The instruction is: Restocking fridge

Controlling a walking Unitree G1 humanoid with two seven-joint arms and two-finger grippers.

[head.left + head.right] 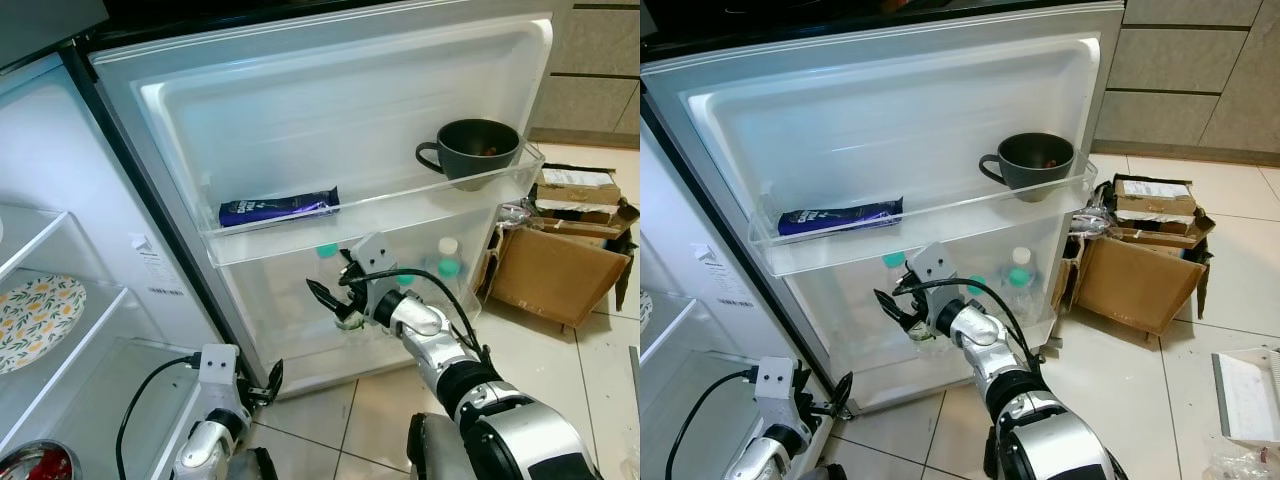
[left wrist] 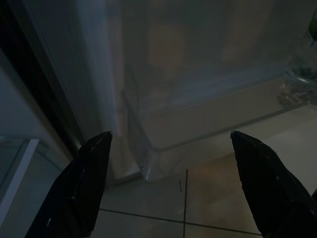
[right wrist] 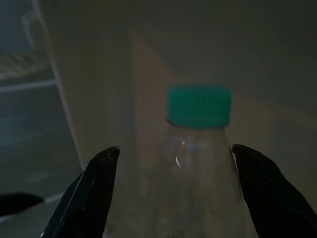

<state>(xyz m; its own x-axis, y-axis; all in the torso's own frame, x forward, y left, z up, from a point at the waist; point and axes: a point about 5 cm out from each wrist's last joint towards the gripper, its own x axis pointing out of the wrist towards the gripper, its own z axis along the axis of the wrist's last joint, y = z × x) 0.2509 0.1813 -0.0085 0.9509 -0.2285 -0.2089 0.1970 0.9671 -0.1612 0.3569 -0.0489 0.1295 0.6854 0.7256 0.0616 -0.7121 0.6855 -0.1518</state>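
Bottle (image 3: 198,148) with a green cap stands in the lower bin of the open fridge door (image 1: 330,90), and the right gripper (image 1: 335,300) has its two black fingers spread wide on either side of it, not closed on it. At 11 o'clock from that gripper, the upper door shelf (image 1: 380,215) holds a dark blue packet (image 1: 280,207) lying flat and, toward 2 o'clock, a dark grey cup (image 1: 478,150). More bottles (image 1: 448,258) stand at 3 o'clock. The left gripper (image 1: 268,385) hangs low by the door's bottom corner, fingers apart. A cardboard box (image 1: 555,265) sits on the floor.
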